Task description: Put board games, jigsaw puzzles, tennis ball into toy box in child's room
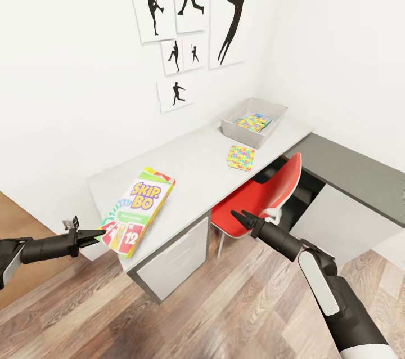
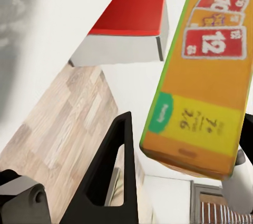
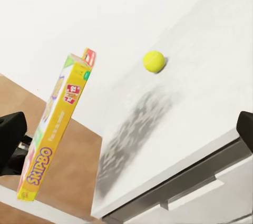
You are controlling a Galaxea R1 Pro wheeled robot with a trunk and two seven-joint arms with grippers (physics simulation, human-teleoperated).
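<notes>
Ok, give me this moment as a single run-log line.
left gripper: shut on Skip-Bo box, above table edge | right gripper: open, empty | toy box: one puzzle inside | jigsaw puzzle, tennis ball: on table

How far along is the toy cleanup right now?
Partly done. The toy box already holds one colorful flat toy. In hand: the left claw grips the Skip-Bo box above the table. Left: a second colorful toy lies beside the toy box, and the tennis ball sits on the table. The right claw is open.
</notes>
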